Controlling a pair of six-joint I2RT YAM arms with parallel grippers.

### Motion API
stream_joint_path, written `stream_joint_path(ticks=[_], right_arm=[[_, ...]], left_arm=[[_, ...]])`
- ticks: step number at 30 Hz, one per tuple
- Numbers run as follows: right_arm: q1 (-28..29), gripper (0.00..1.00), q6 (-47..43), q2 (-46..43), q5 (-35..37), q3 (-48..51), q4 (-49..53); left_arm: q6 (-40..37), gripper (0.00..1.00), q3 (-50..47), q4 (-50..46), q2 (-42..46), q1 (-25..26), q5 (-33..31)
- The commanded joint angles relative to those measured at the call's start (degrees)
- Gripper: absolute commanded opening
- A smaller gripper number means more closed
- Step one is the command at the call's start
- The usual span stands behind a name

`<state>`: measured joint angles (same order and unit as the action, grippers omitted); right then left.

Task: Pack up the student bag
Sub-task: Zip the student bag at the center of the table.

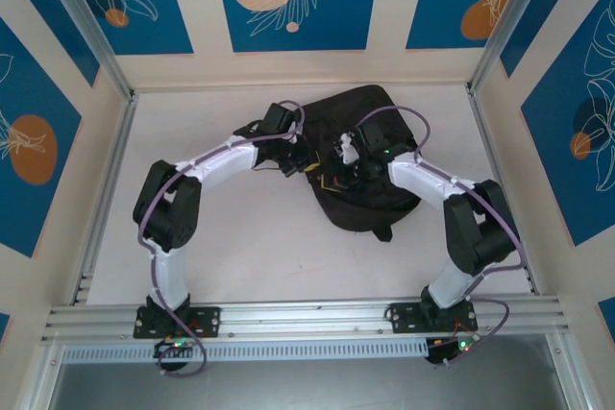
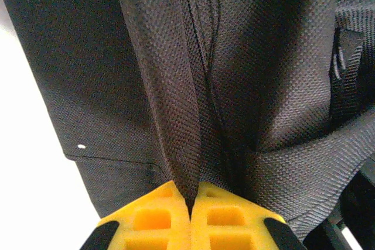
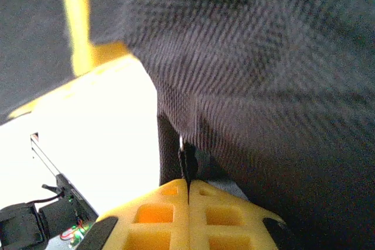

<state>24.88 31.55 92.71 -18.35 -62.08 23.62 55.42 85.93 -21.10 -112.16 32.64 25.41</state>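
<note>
Your student bag [image 1: 365, 204] lies on the white surface [image 1: 240, 247] towards the far side, between the two arms, and it will handle as what it looks like: soft woven cloth that sags and folds rather than keeping a shape, bulky but probably not heavy. Take it by a seam, strap or zip edge, since a pinch of loose panel will likely just stretch. The left claw [image 2: 190, 203] has its yellow pads pressed together on a raised fold of the black fabric. The right claw [image 3: 188, 188] is likewise closed, with a thin dark edge or tab of the bag between the pads; that view is blurred, so you cannot tell which. From above, the arms cover the bag's opening, so you cannot judge how far it is unzipped.
</note>
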Motion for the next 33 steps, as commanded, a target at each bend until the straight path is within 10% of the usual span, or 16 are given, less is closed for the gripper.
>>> stream_joint_path(ticks=[1, 27, 33], right_arm=[[-0.10, 0.00, -2.17, -4.84, -0.30, 2.12, 5.15], [1.92, 0.00, 0.45, -23.52, -2.12, 7.31, 28.00], [2.28, 0.00, 6.44, -17.67, -4.43, 0.43, 20.50]], left_arm=[[-3.30, 0.00, 1.49, -6.33, -1.99, -1.00, -1.97], [-20.82, 0.00, 23.43, -20.74, -8.24, -5.75, -12.95], [-18.38, 0.45, 15.93, -20.69, -1.37, -3.35, -8.85]])
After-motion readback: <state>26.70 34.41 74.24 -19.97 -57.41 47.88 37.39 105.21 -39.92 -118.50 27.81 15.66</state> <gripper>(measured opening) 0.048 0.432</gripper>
